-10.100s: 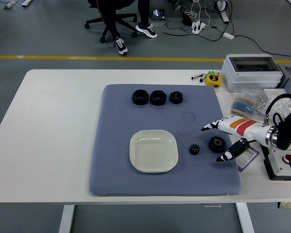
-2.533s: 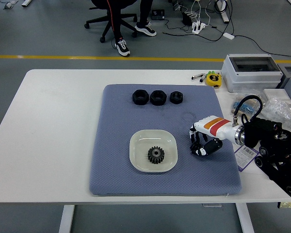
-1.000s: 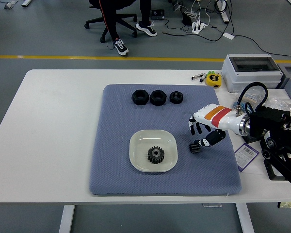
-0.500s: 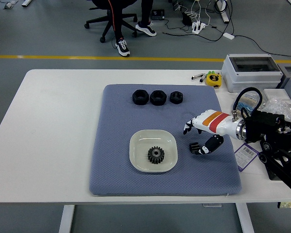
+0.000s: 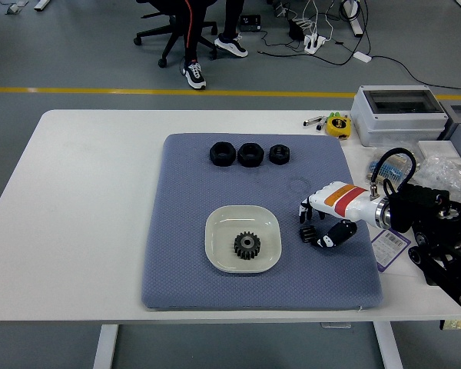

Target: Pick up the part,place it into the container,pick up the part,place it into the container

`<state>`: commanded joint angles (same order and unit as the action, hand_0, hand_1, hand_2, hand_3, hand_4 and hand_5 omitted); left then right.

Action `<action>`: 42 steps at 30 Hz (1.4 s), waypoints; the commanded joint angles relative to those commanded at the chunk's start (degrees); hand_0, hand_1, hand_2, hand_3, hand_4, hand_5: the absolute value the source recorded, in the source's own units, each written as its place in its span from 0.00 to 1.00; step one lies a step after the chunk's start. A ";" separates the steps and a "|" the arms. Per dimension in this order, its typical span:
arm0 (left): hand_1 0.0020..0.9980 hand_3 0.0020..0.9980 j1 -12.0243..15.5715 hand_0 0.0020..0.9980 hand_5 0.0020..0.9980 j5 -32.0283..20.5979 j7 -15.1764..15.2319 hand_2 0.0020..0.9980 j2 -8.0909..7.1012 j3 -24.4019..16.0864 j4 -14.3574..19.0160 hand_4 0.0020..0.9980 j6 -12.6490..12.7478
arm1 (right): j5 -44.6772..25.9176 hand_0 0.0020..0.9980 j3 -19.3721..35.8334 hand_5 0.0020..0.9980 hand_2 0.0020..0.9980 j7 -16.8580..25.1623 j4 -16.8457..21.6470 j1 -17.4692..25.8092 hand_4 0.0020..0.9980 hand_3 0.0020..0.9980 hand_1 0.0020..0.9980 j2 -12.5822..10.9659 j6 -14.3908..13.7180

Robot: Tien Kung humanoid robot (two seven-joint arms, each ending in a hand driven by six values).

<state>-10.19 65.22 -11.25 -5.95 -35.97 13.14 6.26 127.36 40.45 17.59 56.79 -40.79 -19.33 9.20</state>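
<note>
Here the right hand [image 5: 320,224] pinches the small gear [image 5: 308,233] beside the dish [image 5: 215,223] holding a larger gear [image 5: 247,245].

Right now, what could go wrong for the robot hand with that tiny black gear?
The right hand sits over the small gear on the blue mat, and its grip is hard to see, so the gear might slip. It could also miss the white dish or land on the big gear.
</note>
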 joint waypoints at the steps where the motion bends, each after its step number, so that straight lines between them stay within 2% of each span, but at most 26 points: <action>1: 0.68 0.56 -0.01 0.70 0.57 0.02 0.00 0.64 0.00 -0.02 0.00 0.63 0.00 | -0.03 0.31 -0.04 0.24 0.56 -0.01 -0.03 0.04 0.79 0.56 0.43 -0.02 0.06; 7: 0.68 0.56 -0.09 0.70 0.57 0.01 -0.01 0.64 0.06 0.00 0.02 0.63 -0.01 | -0.54 0.30 -0.11 0.23 0.55 0.06 -0.06 0.10 0.79 0.54 0.43 0.13 -0.30; 8: 0.68 0.56 -0.12 0.70 0.57 -0.07 0.02 0.64 0.06 0.08 0.02 0.63 0.00 | -0.72 0.26 -0.13 0.22 0.50 0.09 -0.07 0.11 0.74 0.51 0.40 0.16 -0.49; 13: 0.68 0.56 -0.19 0.70 0.57 -0.12 0.04 0.64 0.05 0.09 0.02 0.63 0.03 | -1.63 0.26 -0.25 0.22 0.50 0.11 -0.02 0.16 0.74 0.51 0.40 0.22 -0.88; 14: 0.68 0.56 -0.18 0.70 0.57 -0.12 0.05 0.64 0.05 0.11 0.02 0.63 0.04 | -1.81 0.21 -0.29 0.22 0.46 0.11 0.00 0.16 0.71 0.49 0.36 0.24 -0.88; 19: 0.68 0.56 -0.12 0.70 0.57 -0.04 0.02 0.64 0.07 0.03 0.02 0.63 0.03 | -2.19 0.21 -0.43 0.22 0.46 0.13 -0.25 0.17 0.71 0.49 0.36 0.47 -1.22; 20: 0.68 0.56 -0.12 0.70 0.57 -0.04 0.01 0.64 0.08 0.02 0.02 0.63 0.02 | -2.30 0.19 -0.52 0.23 0.44 0.18 -0.35 0.20 0.69 0.47 0.33 0.50 -1.29; 25: 0.68 0.56 -0.11 0.70 0.57 -0.06 0.02 0.64 0.13 0.06 0.02 0.63 0.00 | -2.84 0.19 -0.77 0.23 0.44 0.26 -0.58 0.33 0.69 0.47 0.33 0.50 -1.58; 26: 0.69 0.56 -0.11 0.70 0.57 -0.02 0.00 0.64 0.14 0.01 0.01 0.63 0.00 | -2.96 0.16 -0.78 0.25 0.42 0.25 -0.60 0.34 0.67 0.46 0.30 0.49 -1.61; 42: 0.68 0.56 0.07 0.70 0.57 -0.25 0.02 0.64 0.11 0.12 -0.01 0.63 0.06 | -5.57 0.16 0.01 0.24 0.42 0.37 0.06 0.42 0.66 0.47 0.30 0.12 -1.96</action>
<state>-10.12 64.97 -11.23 -5.83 -35.85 13.13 6.31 121.80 40.46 17.96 56.85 -40.37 -19.21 7.24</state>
